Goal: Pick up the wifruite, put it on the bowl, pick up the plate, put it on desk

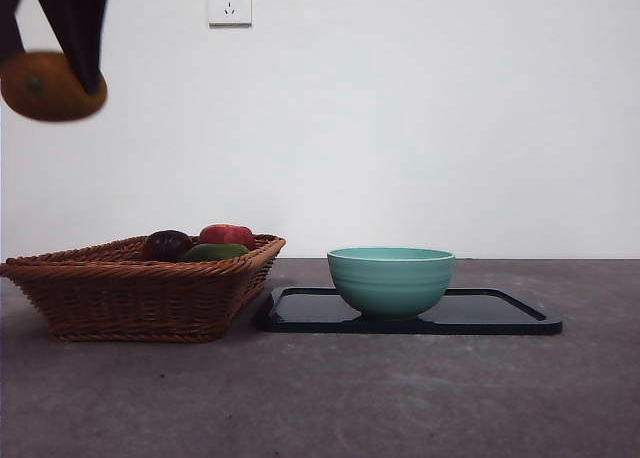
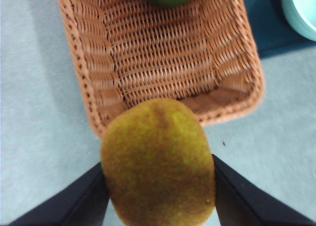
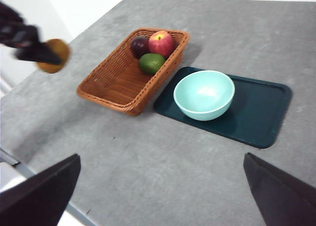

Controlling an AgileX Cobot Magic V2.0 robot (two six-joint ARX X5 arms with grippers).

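My left gripper point(image 1: 45, 73) is shut on the orange-brown wifruite point(image 1: 50, 90) and holds it high in the air at the front view's top left. In the left wrist view the wifruite point(image 2: 158, 162) sits between the two jaws, above the desk just outside the near end of the wicker basket point(image 2: 163, 53). The mint-green bowl point(image 1: 390, 278) stands empty on a dark flat plate point(image 1: 500, 320) to the right of the basket. The right wrist view shows the bowl point(image 3: 204, 94), the plate point(image 3: 261, 112) and the held wifruite point(image 3: 55, 56). My right gripper point(image 3: 162, 157) is open and empty, high above the desk point(image 1: 400, 398).
The wicker basket point(image 1: 130, 288) stands at the left and holds a dark purple fruit point(image 1: 165, 244), a red apple point(image 1: 227, 234) and a green fruit point(image 1: 215, 251). A wall with a socket point(image 1: 229, 2) stands behind the desk.
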